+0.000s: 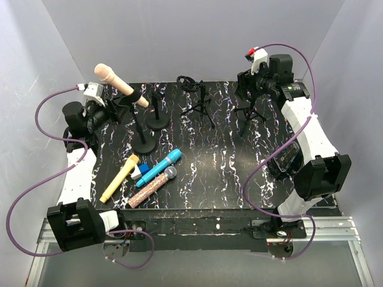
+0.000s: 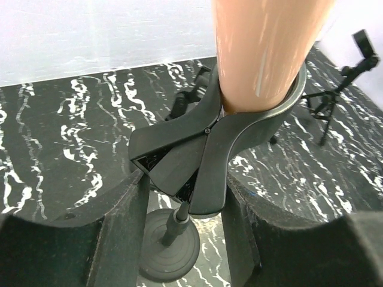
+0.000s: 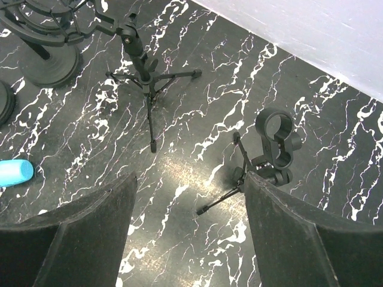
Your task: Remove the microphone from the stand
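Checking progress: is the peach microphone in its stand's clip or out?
In: the clip wraps around the peach microphone, seen in the left wrist view.

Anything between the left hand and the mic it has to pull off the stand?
Only the spring clip on the stand: its handles sit inside the left hand, and its ring wraps the peach microphone just beyond. Nothing else visible blocks it.

yellow microphone [image 1: 119,178] | blue microphone [image 1: 159,167] | glitter microphone [image 1: 147,191] | tripod stand [image 3: 148,84]
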You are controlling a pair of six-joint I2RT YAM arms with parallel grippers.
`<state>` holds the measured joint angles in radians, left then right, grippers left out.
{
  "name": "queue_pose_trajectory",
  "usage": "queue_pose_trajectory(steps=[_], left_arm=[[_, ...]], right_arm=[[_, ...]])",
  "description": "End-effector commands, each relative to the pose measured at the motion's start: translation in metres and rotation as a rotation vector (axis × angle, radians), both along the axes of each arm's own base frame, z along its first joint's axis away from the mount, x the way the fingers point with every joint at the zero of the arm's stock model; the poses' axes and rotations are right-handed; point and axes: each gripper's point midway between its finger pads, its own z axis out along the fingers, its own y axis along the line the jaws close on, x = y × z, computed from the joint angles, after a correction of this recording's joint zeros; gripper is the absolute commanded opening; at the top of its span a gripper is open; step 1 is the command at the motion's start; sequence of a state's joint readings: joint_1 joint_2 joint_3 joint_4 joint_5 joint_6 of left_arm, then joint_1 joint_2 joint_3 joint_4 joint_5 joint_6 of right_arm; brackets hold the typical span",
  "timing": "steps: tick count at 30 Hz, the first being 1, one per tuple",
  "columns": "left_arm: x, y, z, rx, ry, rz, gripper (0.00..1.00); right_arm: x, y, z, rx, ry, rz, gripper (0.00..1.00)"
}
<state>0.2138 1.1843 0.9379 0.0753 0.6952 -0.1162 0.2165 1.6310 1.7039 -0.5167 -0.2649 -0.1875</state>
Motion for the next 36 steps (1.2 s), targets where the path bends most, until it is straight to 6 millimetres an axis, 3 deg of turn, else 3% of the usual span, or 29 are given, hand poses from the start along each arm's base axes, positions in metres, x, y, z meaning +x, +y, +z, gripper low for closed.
queue_pose_trajectory(steps=[1, 7, 12, 20, 31, 36], left_arm=[[-0.013, -0.026, 0.042, -0.048, -0.078, -0.143, 0.24], [-0.013, -0.036, 0.046, -0.061, -0.071, -0.186, 0.23], [-0.009, -0.064, 0.050, -0.055, -0.087, -0.291, 0.24], [0.004, -0.097, 0.057, -0.046, -0.120, -0.356, 0.21], [0.020, -0.196, 0.064, -0.021, -0.234, -0.507, 0.20], [0.024, -0.238, 0.065, -0.044, -0.257, -0.584, 0.20]], right_arm=[[-0.003, 0.005, 0.017, 0.022, -0.063, 0.025, 0.79], [-0.004, 0.006, 0.021, 0.028, -0.075, 0.030, 0.78], [-0.008, 0.008, 0.013, 0.030, -0.056, 0.050, 0.77], [-0.020, 0.008, 0.019, 0.018, -0.092, 0.087, 0.77], [-0.043, 0.023, 0.042, 0.066, -0.134, 0.209, 0.77], [-0.077, 0.046, 0.060, 0.127, -0.146, 0.415, 0.77]])
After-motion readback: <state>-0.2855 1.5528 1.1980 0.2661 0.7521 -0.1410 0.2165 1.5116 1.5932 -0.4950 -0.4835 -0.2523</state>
